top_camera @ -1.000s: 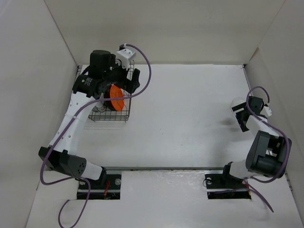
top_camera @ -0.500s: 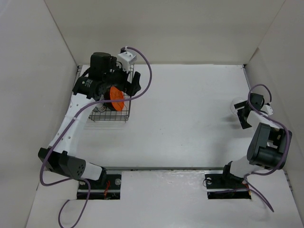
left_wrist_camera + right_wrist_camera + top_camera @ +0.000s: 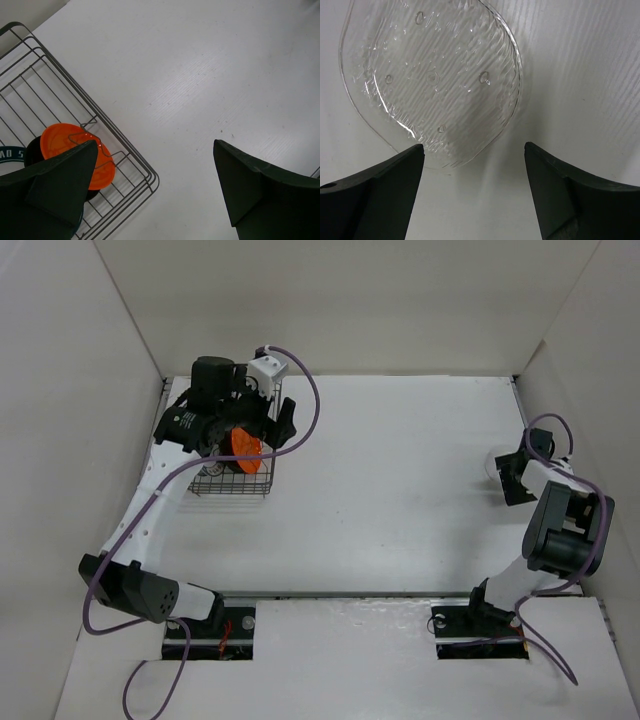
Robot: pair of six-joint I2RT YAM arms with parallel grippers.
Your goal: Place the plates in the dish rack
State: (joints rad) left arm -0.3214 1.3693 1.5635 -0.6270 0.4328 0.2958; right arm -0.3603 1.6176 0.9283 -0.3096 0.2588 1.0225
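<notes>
The dark wire dish rack (image 3: 232,483) stands at the far left. The orange plate (image 3: 245,444) stands on edge in it, also seen in the left wrist view (image 3: 65,142) with the black plate (image 3: 31,151) behind it and a bit of the green-rimmed plate (image 3: 9,153). The white plate with the red pattern is hidden. My left gripper (image 3: 274,424) (image 3: 155,146) hangs open and empty above the rack's near right corner (image 3: 145,172). My right gripper (image 3: 513,484) (image 3: 474,147) is open and empty, just short of a clear glass plate (image 3: 430,80) lying flat on the table.
The clear glass plate (image 3: 497,464) lies near the right wall. White walls close in the table on the left, back and right. The left arm covers most of the rack from above.
The left gripper has barely moved, and the orange plate stays in the rack. The right gripper has moved farther back towards the clear plate.
</notes>
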